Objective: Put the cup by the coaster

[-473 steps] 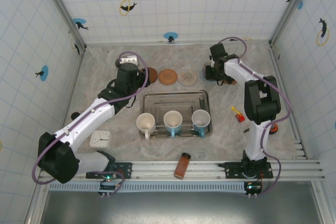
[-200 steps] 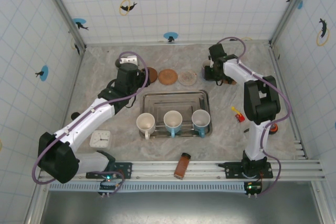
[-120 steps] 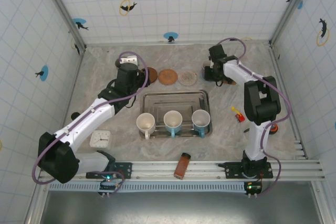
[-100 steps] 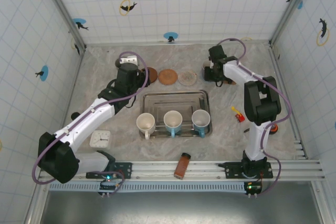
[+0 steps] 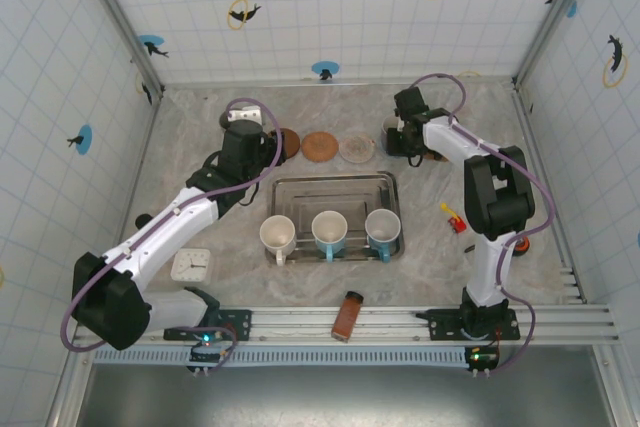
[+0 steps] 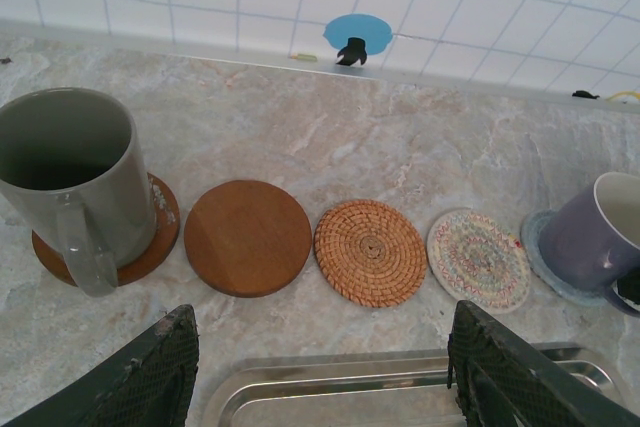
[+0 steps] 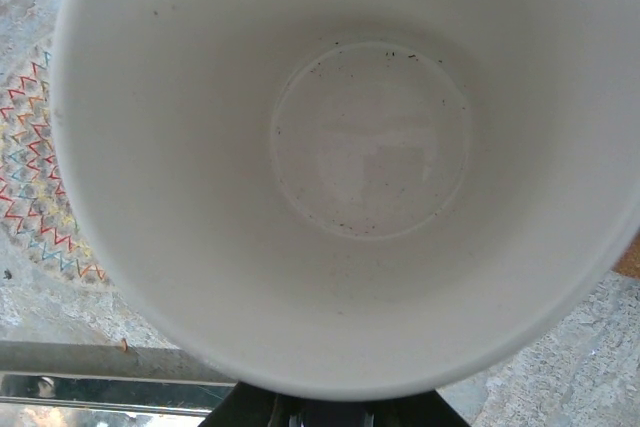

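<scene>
A purple cup (image 6: 592, 237) with a white inside (image 7: 350, 147) stands on, or just above, a blue-grey coaster (image 6: 537, 244) near the right end of the coaster row. My right gripper (image 5: 401, 140) is shut on the cup's handle; in the right wrist view its dark fingers (image 7: 320, 413) are mostly hidden under the cup rim. Left of it lie a multicoloured woven coaster (image 6: 478, 258), a wicker coaster (image 6: 370, 251) and a wooden coaster (image 6: 247, 236). A grey mug (image 6: 72, 177) sits on a dark coaster (image 6: 152, 247). My left gripper (image 6: 325, 377) hangs open over the left part of the coaster row.
A steel tray (image 5: 336, 186) in the middle holds a white cup (image 5: 278, 235) and two blue cups (image 5: 329, 230) (image 5: 382, 227). A small clock (image 5: 190, 264) lies front left, a brown bottle (image 5: 347, 315) at the front rail, and a red-yellow toy (image 5: 452, 215) to the right.
My right gripper has shifted slightly left with the purple cup. The left arm has not moved.
</scene>
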